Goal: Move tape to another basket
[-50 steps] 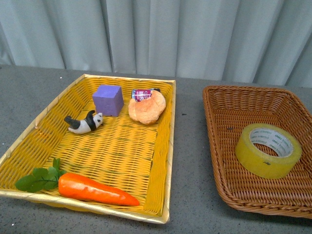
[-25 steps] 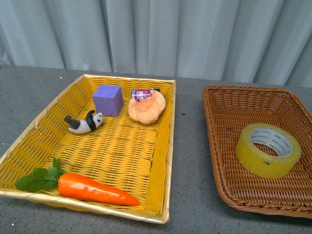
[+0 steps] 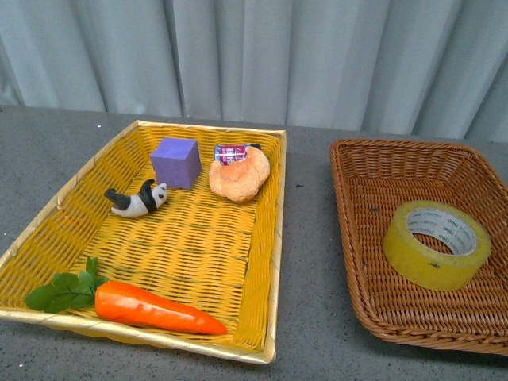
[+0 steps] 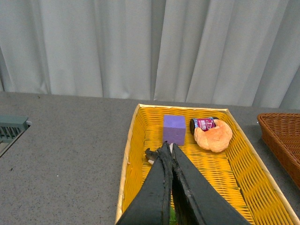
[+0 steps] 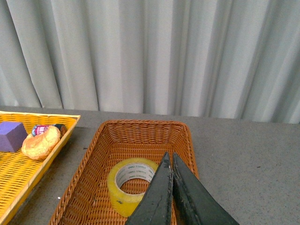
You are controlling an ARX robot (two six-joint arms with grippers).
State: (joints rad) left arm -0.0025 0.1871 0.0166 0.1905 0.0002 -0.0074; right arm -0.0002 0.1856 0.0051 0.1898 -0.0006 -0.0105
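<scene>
Yellow tape [image 3: 436, 244] lies flat inside the brown wicker basket [image 3: 357, 208] at the right of the front view, its white printed core facing up, resting on the basket floor toward the near right. At the left of that frame sits the yellow tray basket [image 3: 274, 238] on the grey counter [image 3: 305, 317], well apart from the brown one. In the tray I see a purple cube [image 3: 176, 162] and a bun [image 3: 239, 175] side by side at the far end, a small packet [image 3: 231, 152] just behind the bun, a panda figure [image 3: 139, 200] lying left of centre, and an orange carrot [image 3: 155, 309] with green leaves along the near rim. Neither of my arms shows here.

From my left wrist, my left tool [image 4: 169, 152] rises from the bottom centre of the frame with its two dark fingers pressed together and nothing between them. Its tip overlaps the panda figure in the yellow tray basket, with the purple cube just above it in the frame and the bun to the right.

From my right wrist, my right tool [image 5: 168, 157] comes up from the bottom centre, fingers closed against each other and holding nothing. Its tip overlaps the right edge of the tape, which lies in the brown wicker basket at lower centre of the frame. A corner of the yellow tray basket shows at the left edge.
</scene>
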